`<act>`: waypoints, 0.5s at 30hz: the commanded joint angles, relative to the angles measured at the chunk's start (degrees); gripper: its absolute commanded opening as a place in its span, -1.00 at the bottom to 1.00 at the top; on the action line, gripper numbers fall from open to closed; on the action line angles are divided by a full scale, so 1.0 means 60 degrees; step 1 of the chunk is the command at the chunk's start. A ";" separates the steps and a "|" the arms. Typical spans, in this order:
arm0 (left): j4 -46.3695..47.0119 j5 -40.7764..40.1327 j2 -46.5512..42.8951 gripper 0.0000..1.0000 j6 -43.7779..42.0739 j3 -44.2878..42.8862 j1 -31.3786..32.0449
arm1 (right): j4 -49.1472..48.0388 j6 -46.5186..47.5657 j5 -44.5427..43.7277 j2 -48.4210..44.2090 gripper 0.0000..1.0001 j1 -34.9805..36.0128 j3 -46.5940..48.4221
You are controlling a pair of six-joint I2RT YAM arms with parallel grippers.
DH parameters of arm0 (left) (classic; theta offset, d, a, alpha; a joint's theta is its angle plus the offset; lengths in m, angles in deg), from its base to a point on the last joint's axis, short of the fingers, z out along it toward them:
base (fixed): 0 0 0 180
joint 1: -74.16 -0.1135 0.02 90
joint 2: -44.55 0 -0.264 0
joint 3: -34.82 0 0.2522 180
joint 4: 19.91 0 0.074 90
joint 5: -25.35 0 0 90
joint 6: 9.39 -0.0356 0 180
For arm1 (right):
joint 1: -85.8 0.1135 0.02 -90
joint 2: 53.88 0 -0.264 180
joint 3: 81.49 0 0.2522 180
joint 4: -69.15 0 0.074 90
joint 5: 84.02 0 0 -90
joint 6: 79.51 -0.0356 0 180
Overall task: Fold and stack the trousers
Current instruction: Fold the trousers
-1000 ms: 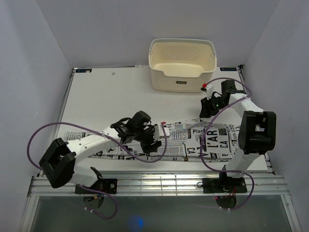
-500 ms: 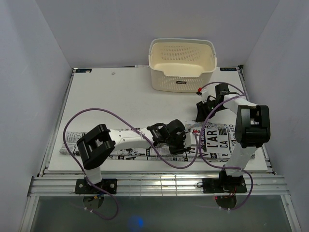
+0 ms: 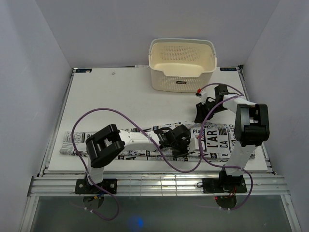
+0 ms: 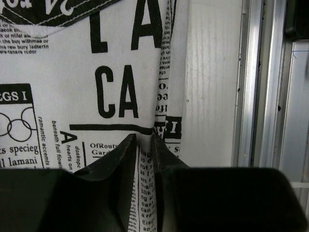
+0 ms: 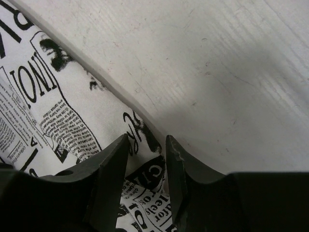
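The trousers [image 3: 219,141] are lying stretched in a long band along the near edge of the bench [image 3: 111,96], running from close to its left edge almost to its right edge. The basket [image 3: 166,79] is sitting well apart at the far edge. The left gripper [image 4: 145,145] is reaching across to the right half of the band and pinching a thin ridge of printed cloth on the near side, its jaws pressed almost together with the cloth showing between them. The right gripper [image 5: 147,150] is nipping the far hem of that same half, jaws drawn close with a dark patch of print caught in the narrow gap. With both grips a little right of the middle, this is looking like the start of a fold. To do it well, both arms should be lifting together, only just clear of the bench, and carrying the cloth toward the left edge in one level sweep so the hems are travelling square. A pinch catching only one layer would be letting the under layer drag and wrinkle.
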State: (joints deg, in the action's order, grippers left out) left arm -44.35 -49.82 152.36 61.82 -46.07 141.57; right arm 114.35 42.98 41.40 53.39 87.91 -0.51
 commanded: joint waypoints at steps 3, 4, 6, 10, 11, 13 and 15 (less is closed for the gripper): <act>0.0183 -0.0069 0.0123 -0.76 0.0040 -0.0369 0.0058 | 0.0692 0.0414 0.0776 0.0199 -0.20 0.0000 0.0280; 0.0168 -0.0069 0.0123 -0.86 -0.0003 -0.0369 0.0058 | 0.0765 0.0488 0.0820 0.0272 -0.27 0.0000 0.0397; 0.0168 -0.0098 0.0050 -1.00 -0.0033 -0.0369 0.0058 | 0.0985 0.0590 0.0864 0.0316 -0.38 0.0000 0.0471; 0.0007 -0.0084 -0.0140 -1.00 -0.0150 -0.0427 0.0058 | 0.1117 0.0650 0.0821 0.0477 -0.84 0.0000 0.0691; -0.0065 -0.0069 -0.0272 -1.00 -0.0165 -0.0427 0.0058 | 0.1117 0.0635 0.0791 0.0492 -0.84 0.0000 0.0778; -0.0081 0.0004 -0.0433 -1.00 -0.0165 -0.0340 0.0058 | 0.1059 0.0591 0.0733 0.0492 -0.84 0.0000 0.0823; -0.0139 0.0077 -0.0681 -1.00 -0.0121 -0.0281 0.0101 | 0.0913 0.0503 0.0659 0.0448 -0.85 0.0000 0.0852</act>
State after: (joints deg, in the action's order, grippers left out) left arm -44.20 -50.22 152.98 61.19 -46.84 141.60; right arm 119.09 45.85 44.33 56.25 87.91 2.40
